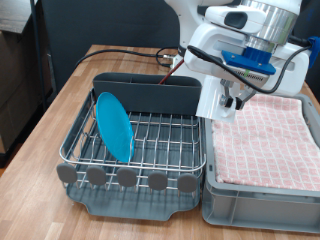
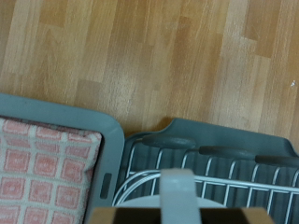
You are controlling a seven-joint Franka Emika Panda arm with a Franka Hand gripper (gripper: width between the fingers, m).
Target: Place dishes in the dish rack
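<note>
I am looking at a silver wire dish rack (image 1: pixel 140 140) sitting on a dark grey plastic tray, its thin metal bars forming a grid, with a tall smooth grey compartment (image 1: pixel 150 92) along the back and a row of round grey knobs (image 1: pixel 127 178) along the edge nearest the exterior view's bottom. A round light-blue plate (image 1: pixel 114 125), glossy and smooth, is standing nearly upright on edge among the wires at the rack's side toward the exterior view's left. To the exterior view's right of the rack, just beside it, a grey plastic crate (image 1: pixel 262 195) is lying on the table (image 1: pixel 60 110), lined with a soft red-and-white checked cloth (image 1: pixel 265 140) that is covering its whole inside. The table is pale wood with a visible plank grain. The gripper (image 1: pixel 232 100) is hanging above the seam between the rack's back corner and the crate, its white body and blue collar showing, and I am seeing a white object under it, with the fingers closed on it. In the wrist view I am seeing the rounded grey crate corner (image 2: pixel 103 131) with cloth, the rack's grey rim and wires (image 2: pixel 215 154), and a blurred pale shape at the bottom edge that I cannot identify.
</note>
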